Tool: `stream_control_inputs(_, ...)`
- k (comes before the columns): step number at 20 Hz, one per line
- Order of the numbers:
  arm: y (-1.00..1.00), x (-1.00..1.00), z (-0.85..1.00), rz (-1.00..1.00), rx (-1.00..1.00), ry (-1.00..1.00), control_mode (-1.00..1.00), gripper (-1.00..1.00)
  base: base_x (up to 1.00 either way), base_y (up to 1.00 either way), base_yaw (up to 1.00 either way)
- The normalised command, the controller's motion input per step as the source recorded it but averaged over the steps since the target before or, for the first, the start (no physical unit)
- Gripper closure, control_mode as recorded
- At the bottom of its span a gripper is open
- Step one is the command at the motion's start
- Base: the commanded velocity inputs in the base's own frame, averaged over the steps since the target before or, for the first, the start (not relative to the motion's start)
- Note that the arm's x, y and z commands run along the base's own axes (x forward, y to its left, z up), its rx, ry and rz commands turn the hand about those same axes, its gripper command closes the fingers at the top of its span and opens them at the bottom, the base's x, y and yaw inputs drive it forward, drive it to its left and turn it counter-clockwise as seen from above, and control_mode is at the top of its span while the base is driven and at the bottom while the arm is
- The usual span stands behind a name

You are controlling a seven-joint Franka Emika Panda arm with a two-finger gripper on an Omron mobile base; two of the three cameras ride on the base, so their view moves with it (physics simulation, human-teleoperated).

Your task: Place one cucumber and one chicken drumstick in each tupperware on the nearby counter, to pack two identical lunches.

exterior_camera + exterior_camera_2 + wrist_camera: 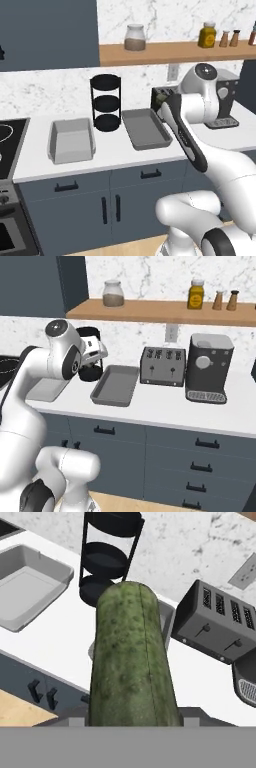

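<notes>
A long, dark green, bumpy cucumber (132, 662) runs up the middle of the hand view, and my gripper (132, 718) is shut on it. In the left base view my gripper (161, 101) hangs above the back right corner of the right tupperware (145, 129). The left tupperware (71, 141) lies a hand's width away on the white counter (115, 152). Both trays look bare. The right base view shows my gripper (96, 352) over the near tupperware (115, 385); my arm partly covers the other tupperware (49, 390). The chicken drumstick is out of view.
A black tiered rack (106, 102) stands behind the gap between the trays. A toaster (163, 367) and a coffee machine (209, 368) sit to the right. A black stovetop (7, 145) borders the counter's left end. A wooden shelf (165, 310) with jars hangs above.
</notes>
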Motion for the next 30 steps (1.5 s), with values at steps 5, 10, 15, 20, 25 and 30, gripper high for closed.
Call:
stream_control_inputs(5,0.00,0.00,0.00,0.00,0.00,0.00,1.00,1.00,0.48,0.06,0.00)
stream_control_inputs(10,0.03,0.12,-0.60,0.00,-0.05,0.01,-1.00,1.00,0.05,0.00,0.00)
stream_control_inputs(15,0.02,0.32,-0.30,0.00,-0.01,0.04,-1.00,1.00,0.00,0.00,0.00)
stream_control_inputs(20,0.00,0.46,-0.21,0.02,0.00,0.01,-1.00,1.00,0.00,0.00,0.00)
stream_control_inputs(25,0.00,0.37,-0.46,0.06,0.00,0.01,-1.00,1.00,0.00,0.00,0.00)
stream_control_inputs(30,0.00,0.33,-0.72,0.05,0.00,0.00,-1.00,1.00,0.00,0.00,0.00)
